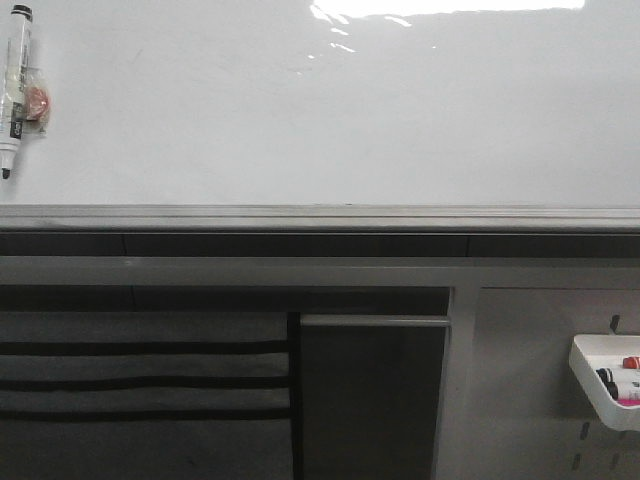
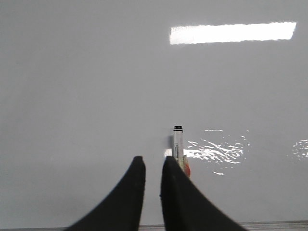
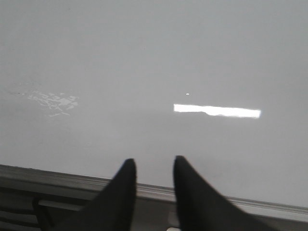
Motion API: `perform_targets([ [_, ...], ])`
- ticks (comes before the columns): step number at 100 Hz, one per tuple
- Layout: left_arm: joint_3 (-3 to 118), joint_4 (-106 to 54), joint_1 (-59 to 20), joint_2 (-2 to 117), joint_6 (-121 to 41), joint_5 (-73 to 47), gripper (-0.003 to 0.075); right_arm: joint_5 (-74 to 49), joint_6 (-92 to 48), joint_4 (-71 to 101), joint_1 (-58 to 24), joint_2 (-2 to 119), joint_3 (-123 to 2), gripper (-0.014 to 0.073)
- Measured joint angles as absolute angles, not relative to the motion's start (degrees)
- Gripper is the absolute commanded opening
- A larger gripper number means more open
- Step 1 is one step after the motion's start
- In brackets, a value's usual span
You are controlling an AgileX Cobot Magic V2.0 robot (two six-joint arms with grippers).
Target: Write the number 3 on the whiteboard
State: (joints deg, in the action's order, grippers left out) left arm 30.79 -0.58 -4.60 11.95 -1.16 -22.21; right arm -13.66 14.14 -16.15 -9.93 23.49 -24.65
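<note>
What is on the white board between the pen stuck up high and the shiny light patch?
Nothing. In the front view, the whiteboard is bare between the marker pen and the glare patch; no number 3 is drawn yet.

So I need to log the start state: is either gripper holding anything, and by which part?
Nothing is held. The left gripper and right gripper are empty; the marker pen hangs on the whiteboard.

whiteboard (image 1: pixel 300 120) blank, marker (image 1: pixel 16 90) top-left
</note>
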Motion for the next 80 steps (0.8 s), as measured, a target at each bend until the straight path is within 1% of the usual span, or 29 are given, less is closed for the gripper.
perform_targets([
  [6, 30.79, 0.66, -4.6, 11.95, -1.16, -22.21, 0.0421, -13.66, 14.14, -16.15, -9.93, 23.62, -24.65, 0.0565],
  [11, 30.79, 1.17, -4.6, 11.95, -1.25, -22.21, 0.0476, -13.66, 14.14, -16.15, -9.93, 23.62, -24.65, 0.0613],
  [15, 30.79, 1.26, -4.6, 11.95, -1.25, -22.21, 0.049, -13.66, 14.14, -16.23, -9.93, 23.62, -24.65, 0.0628],
  [59, 30.79, 0.46, -4.6, 11.95, -1.25, -22.21, 0.0387, -12.56, 14.14, -16.23, -9.93, 23.62, -24.65, 0.0624],
  [80, 30.18, -0.5, -4.6, 13.84, -1.37, -22.29, 0.0365, -12.56, 14.14, -16.28, -10.07, 24.15, -24.65, 0.0624],
])
